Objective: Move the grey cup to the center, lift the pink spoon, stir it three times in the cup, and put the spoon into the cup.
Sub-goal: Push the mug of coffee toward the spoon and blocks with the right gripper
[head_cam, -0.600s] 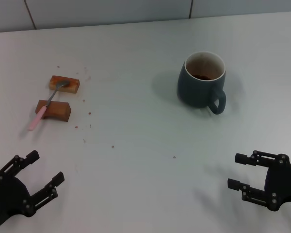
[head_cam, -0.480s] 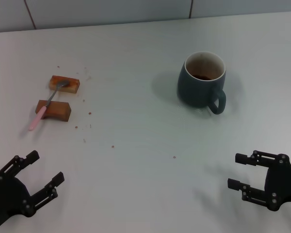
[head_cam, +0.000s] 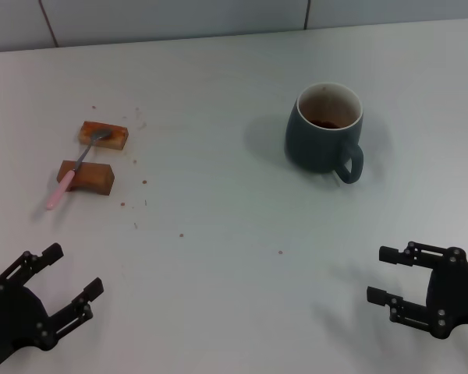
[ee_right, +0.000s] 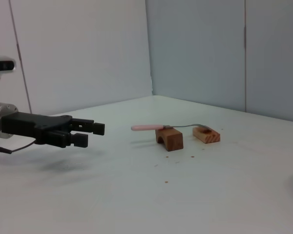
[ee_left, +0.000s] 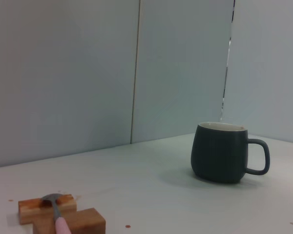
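Nothing has moved since a moment ago, so no step has begun. From the head, the grey cup (head_cam: pixel 325 127) sits toward the table's (head_cam: pixel 218 257) far right, the pink spoon (head_cam: pixel 75 170) on two wooden blocks (head_cam: pixel 96 157) far left. The left gripper (head_cam: pixel 61 282) hovers wide open and the right gripper (head_cam: pixel 386 274) part open by the near edge. From the left wrist, cup (ee_left: pixel 220 152) and spoon (ee_left: pixel 57 218) show no writing. From the right wrist, the left gripper (ee_right: pixel 90 133) is empty.

Grey cup (head_cam: pixel 324 128) matt ceramic; pink spoon (head_cam: pixel 76 169) probably plastic handle, metal bowl; 2 wooden blocks (head_cam: pixel 88 177).

Head view steeply downward; both low wrist views sharing wooden blocks (head_cam: pixel 95 156).
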Tool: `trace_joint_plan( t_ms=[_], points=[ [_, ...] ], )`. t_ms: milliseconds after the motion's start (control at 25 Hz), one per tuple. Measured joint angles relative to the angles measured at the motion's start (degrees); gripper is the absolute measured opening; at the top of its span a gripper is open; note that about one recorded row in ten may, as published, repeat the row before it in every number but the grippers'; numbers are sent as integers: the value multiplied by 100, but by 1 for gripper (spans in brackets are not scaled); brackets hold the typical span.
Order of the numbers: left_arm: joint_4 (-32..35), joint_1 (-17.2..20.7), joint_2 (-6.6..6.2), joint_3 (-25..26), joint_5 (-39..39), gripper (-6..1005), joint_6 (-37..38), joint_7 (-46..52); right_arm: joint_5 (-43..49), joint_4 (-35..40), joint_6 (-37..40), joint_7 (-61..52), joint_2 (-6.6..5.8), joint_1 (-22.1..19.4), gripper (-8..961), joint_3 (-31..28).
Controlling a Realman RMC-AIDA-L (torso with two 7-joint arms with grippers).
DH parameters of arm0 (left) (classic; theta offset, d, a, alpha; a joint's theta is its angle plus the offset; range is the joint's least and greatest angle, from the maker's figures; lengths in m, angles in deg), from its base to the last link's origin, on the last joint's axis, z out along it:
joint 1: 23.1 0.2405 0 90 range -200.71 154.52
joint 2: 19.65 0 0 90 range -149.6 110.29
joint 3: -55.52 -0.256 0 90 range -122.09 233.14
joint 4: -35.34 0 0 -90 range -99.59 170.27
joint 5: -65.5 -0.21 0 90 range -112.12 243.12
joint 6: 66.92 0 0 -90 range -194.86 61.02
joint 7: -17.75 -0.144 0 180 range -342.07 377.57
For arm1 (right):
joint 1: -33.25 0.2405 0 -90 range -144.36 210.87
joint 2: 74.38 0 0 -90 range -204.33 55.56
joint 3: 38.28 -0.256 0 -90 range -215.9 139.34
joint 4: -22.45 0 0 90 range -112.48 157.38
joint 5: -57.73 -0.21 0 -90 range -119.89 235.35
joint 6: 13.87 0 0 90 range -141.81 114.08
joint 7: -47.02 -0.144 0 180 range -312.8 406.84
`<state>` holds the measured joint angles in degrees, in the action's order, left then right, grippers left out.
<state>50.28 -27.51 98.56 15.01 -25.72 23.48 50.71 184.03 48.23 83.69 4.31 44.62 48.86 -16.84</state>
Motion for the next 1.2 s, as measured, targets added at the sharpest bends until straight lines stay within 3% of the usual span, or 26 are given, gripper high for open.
trace_joint_plan(
  t_ms=[1000,1200],
  points=[
    [-4,-6,9,0,-12,812,21,-53,-221,-51,-52,-8,2,8,540,-115],
    [-9,-15,17,-2,-14,812,22,-53,-618,-82,-219,-3,9,-3,348,-214]
  ],
)
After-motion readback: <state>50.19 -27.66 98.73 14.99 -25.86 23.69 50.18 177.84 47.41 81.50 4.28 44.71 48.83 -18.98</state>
